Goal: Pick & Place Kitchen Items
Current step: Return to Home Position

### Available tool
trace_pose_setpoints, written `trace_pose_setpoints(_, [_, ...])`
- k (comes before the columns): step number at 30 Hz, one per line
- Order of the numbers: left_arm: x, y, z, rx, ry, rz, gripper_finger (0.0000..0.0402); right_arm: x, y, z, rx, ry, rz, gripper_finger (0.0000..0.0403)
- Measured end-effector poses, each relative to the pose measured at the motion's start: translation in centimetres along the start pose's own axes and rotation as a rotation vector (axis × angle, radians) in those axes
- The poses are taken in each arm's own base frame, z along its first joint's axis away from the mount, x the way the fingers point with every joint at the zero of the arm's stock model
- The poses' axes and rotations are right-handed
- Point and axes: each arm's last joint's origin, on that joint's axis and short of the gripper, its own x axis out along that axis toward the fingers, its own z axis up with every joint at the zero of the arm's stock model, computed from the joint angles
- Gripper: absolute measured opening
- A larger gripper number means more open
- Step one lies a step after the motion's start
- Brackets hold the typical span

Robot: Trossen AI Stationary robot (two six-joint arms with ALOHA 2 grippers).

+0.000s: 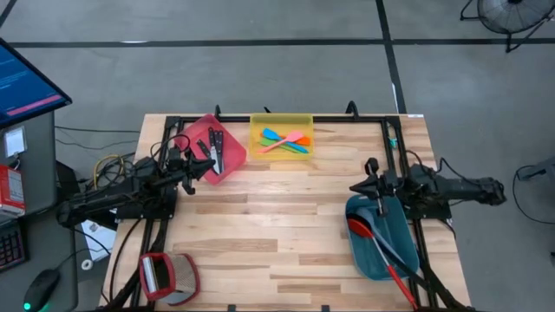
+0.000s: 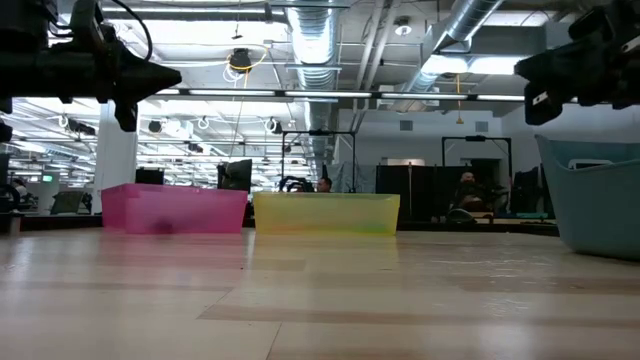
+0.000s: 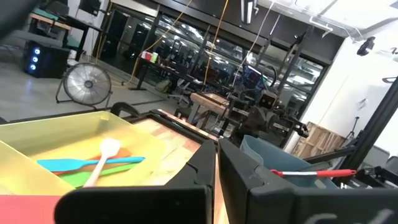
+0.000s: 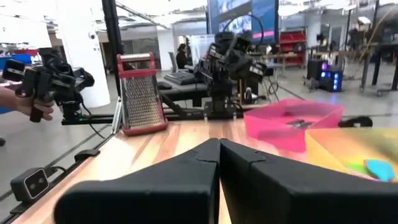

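High view shows spoons point(image 1: 361, 229); low view only the teal bin point(image 2: 600, 205) wall.

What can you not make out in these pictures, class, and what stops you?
Low view: the contents of the pink bin, yellow bin and teal bin; their walls hide them.
High view: how many knives lie in the pink bin; too small, overlapping.
High view: the teal bin's far end; the right gripper hangs over it.
The left gripper waits by the pink bin.
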Motion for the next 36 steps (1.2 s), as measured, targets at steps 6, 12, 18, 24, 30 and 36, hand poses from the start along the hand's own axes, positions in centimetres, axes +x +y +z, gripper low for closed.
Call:
trace_pose_setpoints(6, [0.0, 0.0, 0.0, 0.000, -0.001, -0.001, 0.0001, -0.1, -0.6, -0.3, 0.014, 0.032, 0.022, 0.0000])
trace_pose_setpoints(12, [0.0, 0.0, 0.0, 0.000, -0.003, -0.002, 0.0001, -0.1, -1.1, -0.2, 0.019, 0.027, -0.019, 0.0000])
trace_pose_setpoints(18, [0.0, 0.0, 0.0, 0.000, -0.004, -0.002, 0.0001, -0.2, -1.6, -0.2, 0.084, 0.023, -0.069, 0.0000])
trace_pose_setpoints(24, [0.0, 0.0, 0.0, 0.000, -0.004, -0.002, 0.0001, -0.2, -1.8, -0.2, 0.116, 0.019, -0.088, 0.0011])
trace_pose_setpoints(30, [0.0, 0.0, 0.0, 0.000, -0.003, -0.002, 0.0001, -0.2, -1.8, -0.2, 0.117, 0.020, -0.088, 0.0017])
trace_pose_setpoints(36, [0.0, 0.0, 0.0, -0.001, -0.004, -0.003, 0.0001, -0.2, -1.8, -0.2, 0.117, 0.021, -0.090, 0.0013])
